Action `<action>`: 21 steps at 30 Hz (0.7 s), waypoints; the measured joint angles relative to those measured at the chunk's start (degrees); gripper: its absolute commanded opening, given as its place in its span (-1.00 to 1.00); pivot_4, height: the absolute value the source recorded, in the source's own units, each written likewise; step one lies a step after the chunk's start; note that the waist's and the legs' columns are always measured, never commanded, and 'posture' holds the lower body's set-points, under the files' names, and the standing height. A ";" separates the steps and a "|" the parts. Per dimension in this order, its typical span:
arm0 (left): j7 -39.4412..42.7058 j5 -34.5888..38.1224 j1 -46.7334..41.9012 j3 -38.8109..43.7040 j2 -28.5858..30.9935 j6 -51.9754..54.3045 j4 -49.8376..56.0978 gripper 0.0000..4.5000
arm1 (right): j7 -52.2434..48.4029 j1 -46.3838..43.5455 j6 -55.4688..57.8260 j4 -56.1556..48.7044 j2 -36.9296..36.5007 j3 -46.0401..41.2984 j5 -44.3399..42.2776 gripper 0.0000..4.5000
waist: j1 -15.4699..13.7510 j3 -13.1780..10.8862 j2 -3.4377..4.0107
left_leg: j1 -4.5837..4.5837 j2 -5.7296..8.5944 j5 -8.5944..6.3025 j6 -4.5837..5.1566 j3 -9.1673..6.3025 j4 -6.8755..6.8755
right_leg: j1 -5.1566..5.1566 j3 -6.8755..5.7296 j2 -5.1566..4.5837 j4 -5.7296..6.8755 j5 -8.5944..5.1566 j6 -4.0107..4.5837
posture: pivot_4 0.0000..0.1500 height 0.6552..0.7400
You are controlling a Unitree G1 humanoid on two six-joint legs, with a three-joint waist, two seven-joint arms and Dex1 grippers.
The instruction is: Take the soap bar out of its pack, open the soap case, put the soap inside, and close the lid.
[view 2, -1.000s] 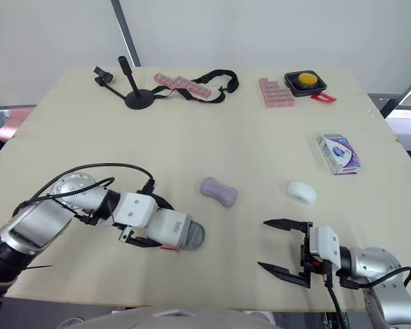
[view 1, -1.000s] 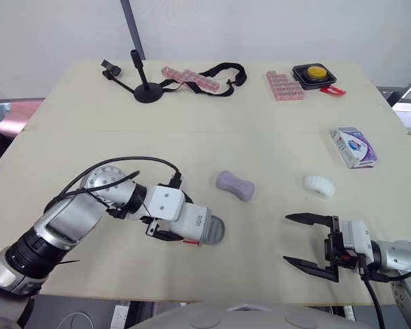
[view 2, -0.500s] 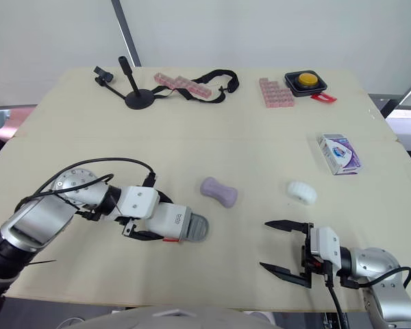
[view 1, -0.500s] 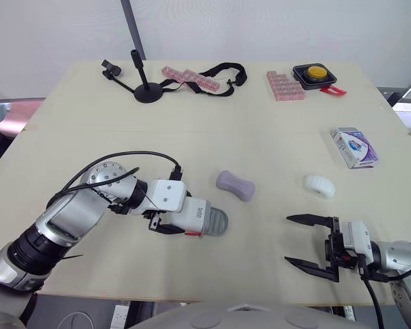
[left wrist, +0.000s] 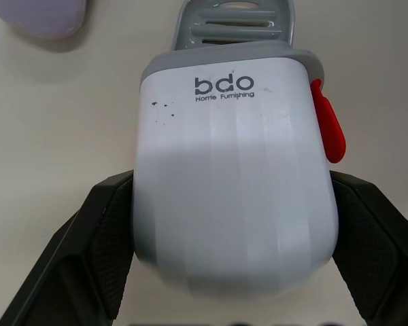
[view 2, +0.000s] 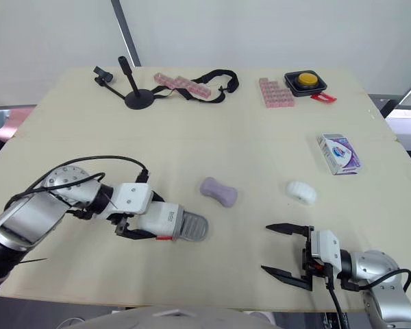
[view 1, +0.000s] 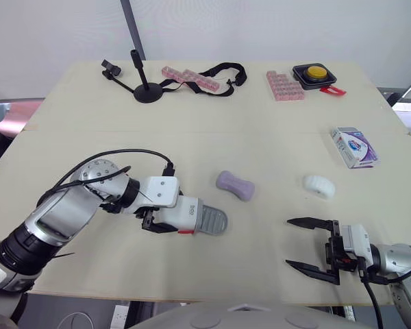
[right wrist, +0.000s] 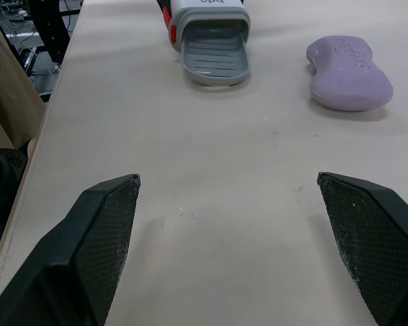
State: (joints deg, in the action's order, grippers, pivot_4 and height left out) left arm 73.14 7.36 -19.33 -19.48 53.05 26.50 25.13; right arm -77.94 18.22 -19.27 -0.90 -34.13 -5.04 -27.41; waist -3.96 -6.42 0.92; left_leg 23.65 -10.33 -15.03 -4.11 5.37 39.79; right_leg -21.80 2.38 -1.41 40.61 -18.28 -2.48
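Low over the table [view 1: 274, 137], left pincer [view 1: 168, 218] clamps the soap case [view 1: 204, 220]; right pincer [view 1: 288, 242] gapes wide.

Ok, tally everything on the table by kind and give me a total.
Soap bar: 1
Soap case: 1
Soap pack: 1
White lump: 1
Pill box: 2
Stand: 1
Strap: 1
Button: 1
Red tag: 1
Total: 10
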 measured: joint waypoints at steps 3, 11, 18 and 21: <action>0.53 -0.07 1.04 0.96 1.68 -2.24 -0.26 0.54 | -0.01 -0.19 -0.15 0.24 0.00 0.03 0.00 0.98 | -0.06 0.00 0.00 | 0.01 0.00 0.00 0.00 0.00 -0.01 | 0.01 -0.02 -0.01 -0.03 0.00 0.00 | 1.00 0.43; 1.46 -0.23 3.03 4.00 3.22 -15.92 -8.10 0.54 | -0.02 -0.45 -0.19 0.55 0.00 0.20 0.01 0.98 | -0.11 0.00 0.00 | 0.00 0.00 0.00 0.00 -0.01 -0.02 | 0.03 -0.04 0.00 -0.07 0.00 -0.01 | 1.00 0.43; 2.16 0.64 5.40 7.10 2.23 -28.20 -16.62 0.54 | 0.10 -1.54 0.36 0.55 0.01 0.19 -0.80 0.98 | -0.09 0.00 0.00 | -0.01 -0.02 0.00 0.01 -0.01 -0.03 | 0.03 -0.05 -0.02 -0.07 0.00 -0.01 | 1.00 0.43; 2.47 1.05 5.58 7.19 2.03 -32.66 -19.92 0.54 | 0.13 -1.96 0.74 0.09 0.03 0.19 -1.19 0.98 | -0.11 0.00 0.00 | -0.02 -0.04 -0.01 0.01 -0.01 -0.03 | 0.03 -0.06 -0.02 -0.07 0.00 -0.01 | 1.00 0.43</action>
State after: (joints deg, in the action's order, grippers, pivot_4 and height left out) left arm 75.62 8.41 -13.75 -12.28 55.07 -6.16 5.22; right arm -77.81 16.26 -18.53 -0.81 -34.11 -4.85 -28.60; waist -4.07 -6.42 0.92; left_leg 23.63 -10.37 -15.03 -4.10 5.36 39.75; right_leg -21.77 2.31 -1.43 40.54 -18.27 -2.48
